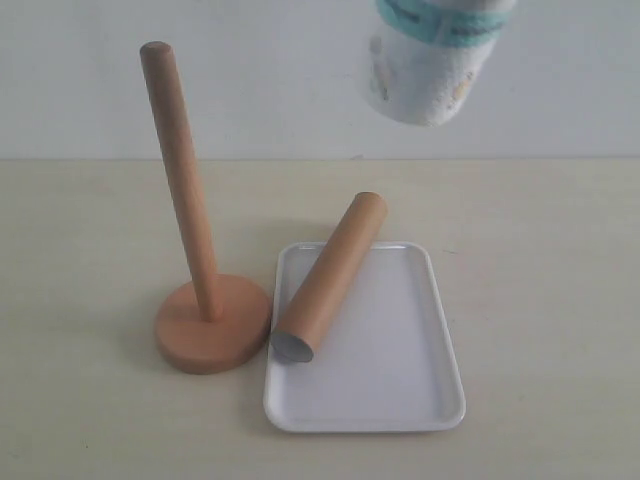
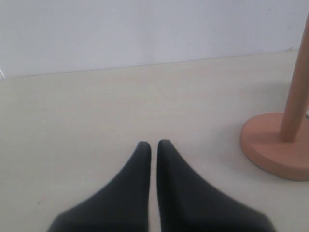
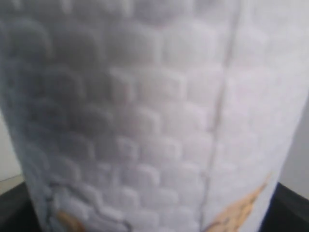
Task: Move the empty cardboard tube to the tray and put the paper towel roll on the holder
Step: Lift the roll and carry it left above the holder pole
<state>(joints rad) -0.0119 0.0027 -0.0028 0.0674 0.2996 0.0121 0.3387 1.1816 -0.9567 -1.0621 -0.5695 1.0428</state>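
Note:
The paper towel roll (image 1: 435, 60) hangs in the air at the top right of the exterior view, well above the table. It fills the right wrist view (image 3: 154, 116), where only the dark fingers (image 3: 10, 205) of my right gripper show on either side of it, closed on it. The empty cardboard tube (image 1: 332, 275) lies slanted across the left part of the white tray (image 1: 400, 390), its far end past the tray's back rim. The holder (image 1: 185, 210) stands upright and bare to the left of the tray. My left gripper (image 2: 153, 144) is shut and empty, held above the table with the holder's base (image 2: 270, 150) ahead and to the right in its wrist view.
A pale wall rises behind the light wooden table (image 1: 540, 300). The holder's disc base (image 1: 212, 325) almost touches the tray's left rim.

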